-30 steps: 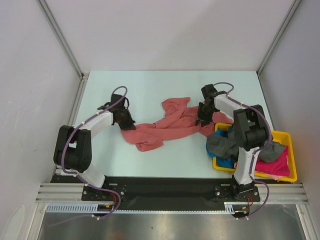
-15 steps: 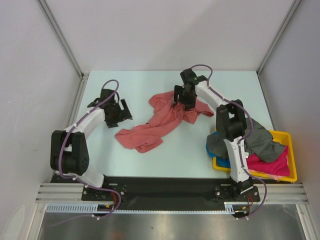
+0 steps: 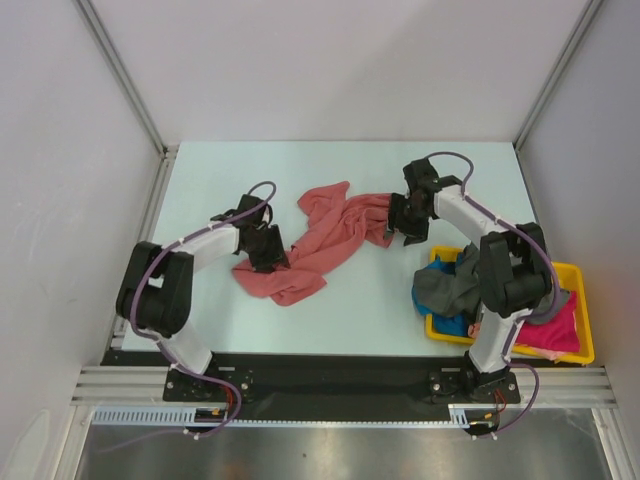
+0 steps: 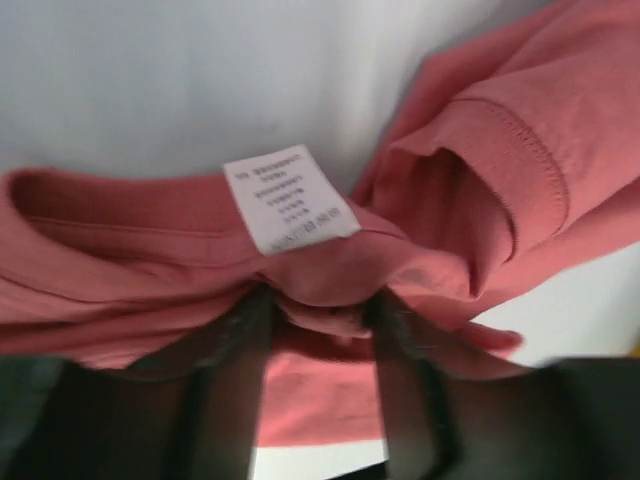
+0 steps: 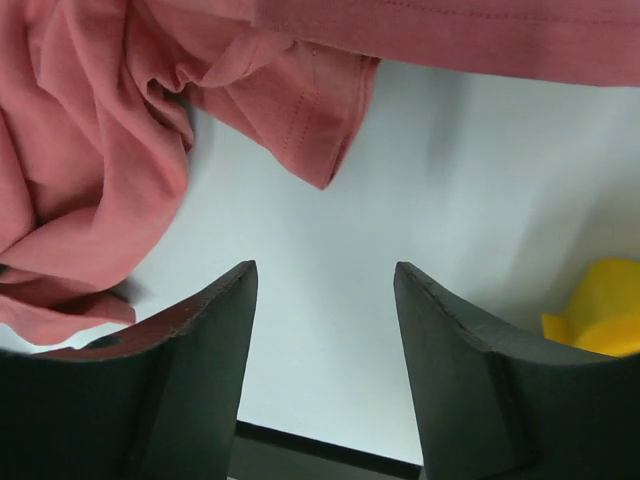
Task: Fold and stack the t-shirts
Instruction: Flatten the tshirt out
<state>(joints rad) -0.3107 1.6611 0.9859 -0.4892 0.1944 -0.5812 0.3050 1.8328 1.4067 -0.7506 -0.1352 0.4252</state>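
A salmon-red t-shirt [image 3: 325, 240] lies crumpled across the middle of the table. My left gripper [image 3: 268, 248] is down on its left part. In the left wrist view the jaws [image 4: 322, 300] stand apart astride a raised fold of the collar, just under the white label [image 4: 290, 200]. My right gripper [image 3: 405, 215] is at the shirt's right end. It is open [image 5: 325, 270] over bare table with nothing between the fingers, and the shirt's hem [image 5: 310, 120] lies ahead of it. Dark grey [image 3: 445, 285], bright blue [image 3: 452, 323] and magenta-pink [image 3: 555, 325] t-shirts are heaped in the tray.
The yellow plastic tray [image 3: 570, 268] sits at the near right, beside the right arm's base, and a corner of it [image 5: 600, 300] shows in the right wrist view. White walls stand along the back and both sides of the table [image 3: 300, 170].
The left gripper let go, swung out wide open, then came back right onto the shirt's left part, its jaws narrowing. The right gripper went left, then returned right; the shirt is bunched more toward the middle.
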